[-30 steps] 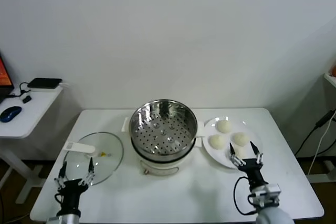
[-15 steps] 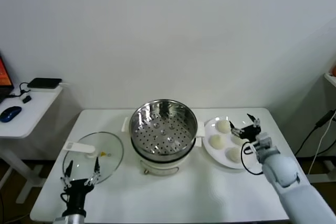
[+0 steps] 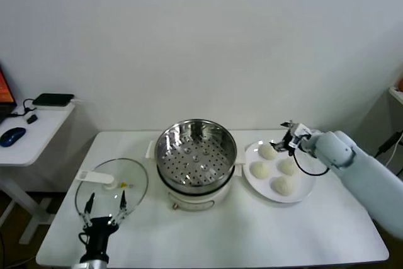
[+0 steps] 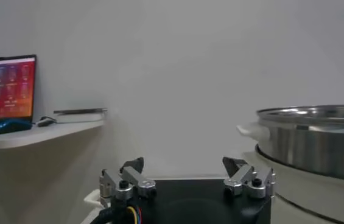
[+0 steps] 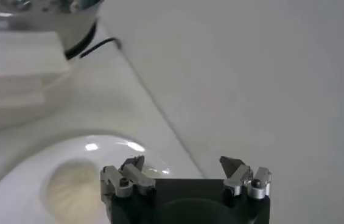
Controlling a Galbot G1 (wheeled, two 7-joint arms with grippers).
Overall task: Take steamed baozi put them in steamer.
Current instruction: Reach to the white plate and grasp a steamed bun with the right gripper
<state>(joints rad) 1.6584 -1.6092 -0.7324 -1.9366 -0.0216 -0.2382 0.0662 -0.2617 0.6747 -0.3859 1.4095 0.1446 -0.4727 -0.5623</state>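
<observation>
Behind right tool (image 3: 284, 137), rear baozi (image 3: 267, 152) part-hidden.

right claw (image 3: 284, 137): spread, seemingly over farthest baozi (image 3: 268, 152) | steamer (image 3: 196, 154): empty

steamer (image 3: 196, 155) centre; lid (image 3: 112, 188) left; baozi (image 3: 273, 169) on plate (image 3: 302, 192) right.

White bench (image 3: 208, 231) carries three things w/ direct contact. Steamer (image 3: 196, 162) sits about mid-bench on its white base. Glass lid (image 3: 113, 187) lies flat to the robot's left of it, near the left edge, white handle pointing left. White plate (image 3: 301, 188) rests just to the robot's right of the steamer, close beside the base; four baozi (image 3: 283, 185) on it.
</observation>
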